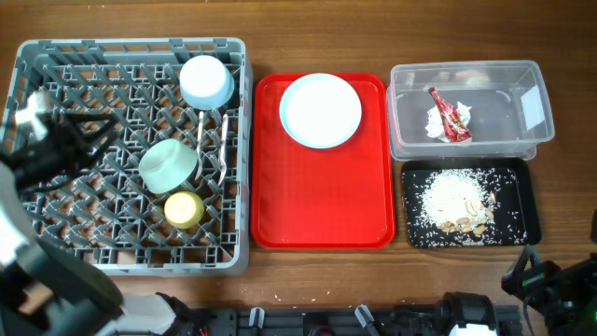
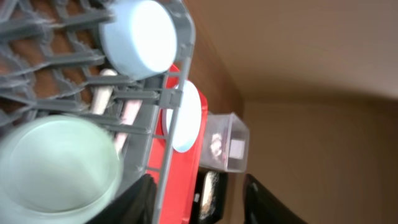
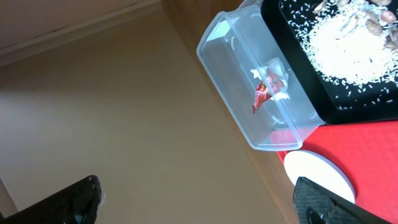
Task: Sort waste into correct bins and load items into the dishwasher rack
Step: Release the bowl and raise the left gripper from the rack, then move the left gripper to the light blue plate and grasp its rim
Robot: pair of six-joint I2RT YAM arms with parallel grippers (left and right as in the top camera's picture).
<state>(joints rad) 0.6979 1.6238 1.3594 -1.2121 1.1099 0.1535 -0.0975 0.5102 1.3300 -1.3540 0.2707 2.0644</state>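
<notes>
Partly open and holding nothing, my left gripper (image 2: 198,205) hangs over the left side of the grey dishwasher rack (image 1: 131,254). Nearest its fingers, a pale green bowl (image 2: 56,165) sits among the pegs, its open mouth toward my wrist camera. A yellow cup (image 1: 184,209) stands just beside it, toward the rack's front edge. Past the bowl, two white plastic utensils (image 2: 115,106) lie between the pegs; they are blurred, so I cannot tell which is fork and which is spoon. A light blue bowl (image 2: 138,36) rests near the rack's far right corner. Beyond the rack wall, a white plate (image 1: 320,110) lies at the far end of the red tray (image 1: 322,205).

My right gripper (image 3: 205,202), jaws wide open and empty, hovers near the table's (image 1: 560,37) front right corner. Closest to it, the black tray (image 1: 528,201) carries the rice scraps (image 1: 454,198). Just behind that, the clear tub (image 1: 532,89) holds the red wrapper (image 1: 450,116) and the white napkin (image 1: 434,122).
</notes>
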